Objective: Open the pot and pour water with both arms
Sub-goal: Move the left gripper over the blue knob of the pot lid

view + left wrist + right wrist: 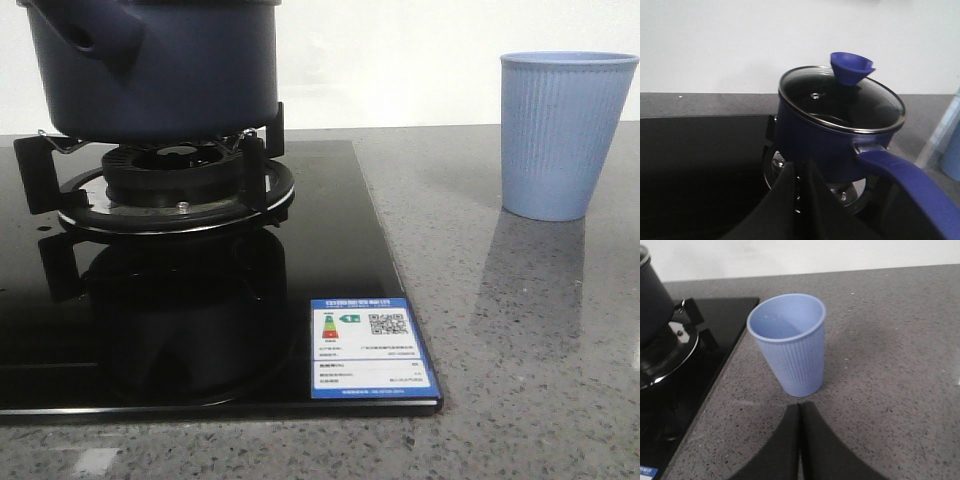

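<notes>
So we're basically at the starting line here. The pot [840, 137] sits on the burner stand [170, 190] of the black glass cooktop [330, 300], and its glass lid [842, 102] is on, with the blue knob [851, 68] sticking up on top, so we'd say the "open" part isn't done yet. We can't tell through the lid whether there's water inside.

The left gripper [799, 172] hangs just in front of the pot with its two dark fingers pressed close together, nothing between them, not touching the pot as far as we can see. The pot's long handle [912, 187] juts out to one side of it, free.

The light blue cup [788, 342] stands upright on the grey tabletop [900, 355], off to the right of the pot and just past the cooktop edge. It looks empty from the right wrist view. The right gripper [799, 412] is near the cup, fingers together too, holding nothing.

Our read: nothing's done. Left to do are lifting the lid, grabbing the cup, and tipping it, presumably into the pot.
</notes>
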Robot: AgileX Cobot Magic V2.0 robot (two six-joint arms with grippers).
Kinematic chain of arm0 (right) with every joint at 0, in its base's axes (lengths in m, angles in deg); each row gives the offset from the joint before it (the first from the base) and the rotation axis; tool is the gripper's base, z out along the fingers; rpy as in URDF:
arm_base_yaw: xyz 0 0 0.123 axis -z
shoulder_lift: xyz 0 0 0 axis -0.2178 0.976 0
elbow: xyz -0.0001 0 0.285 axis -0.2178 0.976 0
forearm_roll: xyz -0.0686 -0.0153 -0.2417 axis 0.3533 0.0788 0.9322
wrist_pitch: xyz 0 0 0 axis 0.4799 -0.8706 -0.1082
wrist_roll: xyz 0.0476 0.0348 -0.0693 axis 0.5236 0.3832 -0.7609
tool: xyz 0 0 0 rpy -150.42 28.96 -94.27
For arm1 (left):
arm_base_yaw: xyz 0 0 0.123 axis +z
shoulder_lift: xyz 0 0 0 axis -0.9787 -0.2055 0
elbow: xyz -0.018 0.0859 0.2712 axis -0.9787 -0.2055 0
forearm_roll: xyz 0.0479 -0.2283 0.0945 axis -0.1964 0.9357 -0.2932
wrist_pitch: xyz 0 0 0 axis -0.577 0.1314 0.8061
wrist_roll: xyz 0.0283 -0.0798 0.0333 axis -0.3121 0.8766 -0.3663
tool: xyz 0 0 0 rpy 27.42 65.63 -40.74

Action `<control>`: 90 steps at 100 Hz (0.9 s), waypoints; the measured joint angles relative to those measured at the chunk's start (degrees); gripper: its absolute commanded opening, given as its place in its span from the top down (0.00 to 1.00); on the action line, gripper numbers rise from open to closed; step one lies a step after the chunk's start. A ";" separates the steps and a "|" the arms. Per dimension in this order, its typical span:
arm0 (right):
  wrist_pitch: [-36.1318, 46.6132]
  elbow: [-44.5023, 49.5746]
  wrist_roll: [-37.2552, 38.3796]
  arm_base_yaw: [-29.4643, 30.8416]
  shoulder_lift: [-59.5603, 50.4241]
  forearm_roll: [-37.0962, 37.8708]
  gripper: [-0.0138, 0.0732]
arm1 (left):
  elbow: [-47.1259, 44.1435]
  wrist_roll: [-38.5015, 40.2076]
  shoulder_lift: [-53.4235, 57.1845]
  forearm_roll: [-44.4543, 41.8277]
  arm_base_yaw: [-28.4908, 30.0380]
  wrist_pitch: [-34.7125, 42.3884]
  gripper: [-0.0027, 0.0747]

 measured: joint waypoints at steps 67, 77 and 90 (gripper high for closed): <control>-0.09 -2.39 -2.04 -0.89 2.97 0.12 0.33 | 2.24 -1.30 -7.74 0.00 -8.02 6.92 0.47; -0.09 -2.39 -2.04 -0.89 3.01 0.12 0.33 | 2.24 -1.30 -7.74 0.00 -8.02 7.21 0.47; -0.09 -2.39 -2.13 -0.89 3.01 0.12 0.33 | 2.24 -1.30 -7.74 0.00 -8.02 7.29 0.47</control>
